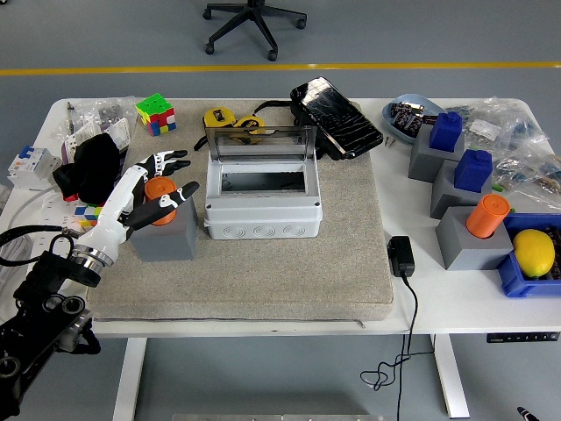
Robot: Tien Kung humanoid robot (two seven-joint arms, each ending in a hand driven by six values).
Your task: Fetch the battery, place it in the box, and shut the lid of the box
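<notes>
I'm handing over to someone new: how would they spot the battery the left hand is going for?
Start at the white box with its clear lid up, mid-mat. Just left of it stands a grey block; the orange battery sits in its top, with the left hand around it. The other orange battery is far right, beside the blue bin.

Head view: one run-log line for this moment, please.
left hand fingers around orange battery on grey block | box lid open | battery not yet lifted
</notes>
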